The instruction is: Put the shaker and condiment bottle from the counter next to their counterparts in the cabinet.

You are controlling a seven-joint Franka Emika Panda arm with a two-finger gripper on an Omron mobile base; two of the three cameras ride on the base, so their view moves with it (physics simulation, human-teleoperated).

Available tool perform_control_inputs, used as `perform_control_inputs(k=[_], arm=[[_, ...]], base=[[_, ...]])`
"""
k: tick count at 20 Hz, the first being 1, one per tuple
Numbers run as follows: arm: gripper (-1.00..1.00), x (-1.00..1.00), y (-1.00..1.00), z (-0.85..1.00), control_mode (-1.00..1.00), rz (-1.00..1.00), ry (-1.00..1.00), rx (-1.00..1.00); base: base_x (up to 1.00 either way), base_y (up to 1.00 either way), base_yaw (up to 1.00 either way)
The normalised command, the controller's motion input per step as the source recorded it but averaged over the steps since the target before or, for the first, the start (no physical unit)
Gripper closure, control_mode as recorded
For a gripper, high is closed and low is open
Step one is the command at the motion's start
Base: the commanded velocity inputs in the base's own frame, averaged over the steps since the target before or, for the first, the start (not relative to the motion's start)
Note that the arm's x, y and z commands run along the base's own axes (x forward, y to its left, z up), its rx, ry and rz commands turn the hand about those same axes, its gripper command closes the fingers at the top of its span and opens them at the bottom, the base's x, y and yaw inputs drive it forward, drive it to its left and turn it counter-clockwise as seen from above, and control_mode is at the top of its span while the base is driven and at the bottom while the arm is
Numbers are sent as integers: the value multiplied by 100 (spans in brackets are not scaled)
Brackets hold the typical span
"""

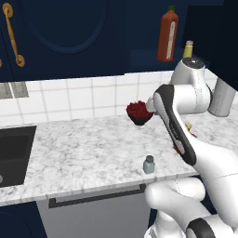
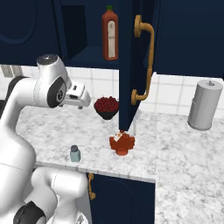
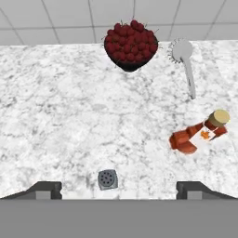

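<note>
The small pale blue-grey shaker [image 1: 148, 164] [image 2: 75, 153] stands upright near the front edge of the speckled counter [image 1: 83, 148]. In the hand view, the shaker [image 3: 107, 179] shows from above, just ahead of my open gripper [image 3: 119, 189] and slightly left of its middle; nothing is between the fingers. The red-orange condiment bottle [image 2: 121, 143] [image 3: 200, 135] stands upright, to the right of the shaker. Up in the navy cabinet [image 2: 87, 57] stand the counterparts: a tall red bottle with a green cap [image 1: 168, 35] [image 2: 110, 34] and a small yellow shaker [image 1: 188, 49].
A dark bowl of cherries [image 1: 139, 112] [image 3: 131, 45] sits by the tiled wall, a grey round-headed utensil [image 3: 183, 60] beside it. The open cabinet door with a brass handle [image 2: 144, 61] hangs above the standing bottle. A grey paper-towel roll [image 2: 204, 105] stands far right, the dark sink [image 1: 14, 153] far left.
</note>
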Motion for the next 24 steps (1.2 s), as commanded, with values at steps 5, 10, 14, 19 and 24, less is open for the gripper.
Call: perform_control_inputs(k=[5,10,14,19,24], arm=[[-100,-8,-3,0,-100,-28,-9,0],[-100,0,-9,-3,-100,-37,0,0],[-100,3,-20,-2,-100,-41,0,1],[-100,2,-25,0,-100,-31,1,10],[-100,2,-42,0,-100,-11,4,19]], base=[[0,0,0],[0,0,0],[0,0,0],[0,0,0],[0,0,0]])
